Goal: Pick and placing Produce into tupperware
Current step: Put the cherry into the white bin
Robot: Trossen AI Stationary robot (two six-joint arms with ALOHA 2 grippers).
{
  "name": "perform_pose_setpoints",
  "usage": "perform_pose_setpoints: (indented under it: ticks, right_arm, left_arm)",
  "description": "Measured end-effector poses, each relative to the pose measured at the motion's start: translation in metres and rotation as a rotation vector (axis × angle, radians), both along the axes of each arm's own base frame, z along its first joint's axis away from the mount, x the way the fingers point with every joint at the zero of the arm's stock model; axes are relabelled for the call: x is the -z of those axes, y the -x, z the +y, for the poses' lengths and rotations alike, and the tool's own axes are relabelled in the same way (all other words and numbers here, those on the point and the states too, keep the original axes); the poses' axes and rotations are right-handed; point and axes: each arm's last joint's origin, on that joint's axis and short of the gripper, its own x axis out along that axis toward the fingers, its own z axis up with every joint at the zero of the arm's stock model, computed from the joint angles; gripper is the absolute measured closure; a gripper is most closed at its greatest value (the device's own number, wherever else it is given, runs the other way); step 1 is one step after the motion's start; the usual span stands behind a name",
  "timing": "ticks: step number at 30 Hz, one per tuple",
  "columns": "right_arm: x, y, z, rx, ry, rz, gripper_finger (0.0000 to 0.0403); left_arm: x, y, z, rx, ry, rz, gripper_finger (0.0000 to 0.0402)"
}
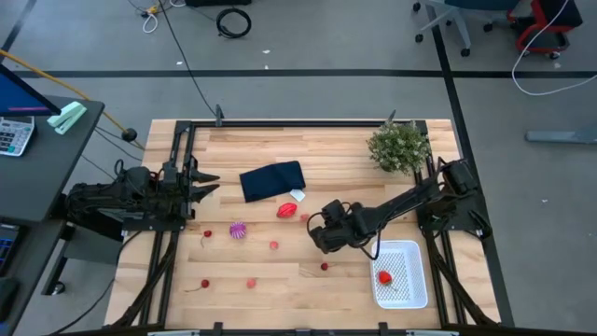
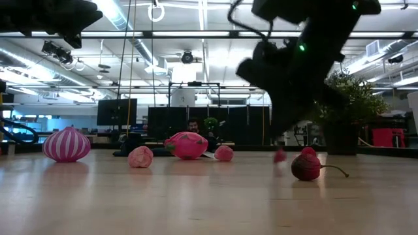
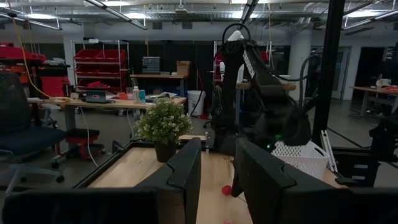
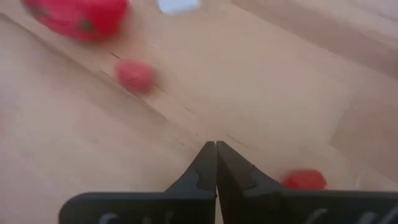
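In the high view my right gripper (image 1: 317,245) hangs over the bare wood at mid-table, slanting down. Its fingers (image 4: 216,152) are shut on a small red bit. Another small red bit (image 4: 305,179) lies just beside the fingertips, apart from them. The bigger red piece (image 1: 287,211), the purple striped ball (image 1: 237,230) and several tiny red and pink bits (image 1: 274,245) rest on the table. The white tupperware (image 1: 415,257) at the near right holds one red piece (image 1: 384,277). My left gripper (image 1: 201,187) waits open at the table's left edge.
A dark navy folded cloth (image 1: 272,180) lies at the far middle with a white tag (image 1: 297,195) beside it. A green bushy plant (image 1: 399,147) stands at the far right corner. Bare wood lies between the scattered bits and the near edge.
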Motion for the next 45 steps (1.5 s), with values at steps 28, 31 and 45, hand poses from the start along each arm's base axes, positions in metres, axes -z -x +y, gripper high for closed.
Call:
perform_pose_setpoints:
  ticks: [28,31,45]
  right_arm:
    - [-0.099,0.126,0.108,0.236,-0.186,0.229,0.0403]
    - [-0.086,0.124,0.117,0.231,-0.191,0.312,0.0403]
    - [-0.016,0.111,0.119,0.025,-0.225,0.432,0.0376]
  left_arm:
    - [0.0,0.0,0.0,0.001,0.002,0.003,0.0294]
    - [0.0,0.0,0.0,0.0,0.002,0.002,0.0294]
    - [-0.002,0.0,0.0,-0.009,-0.042,-0.011,0.0294]
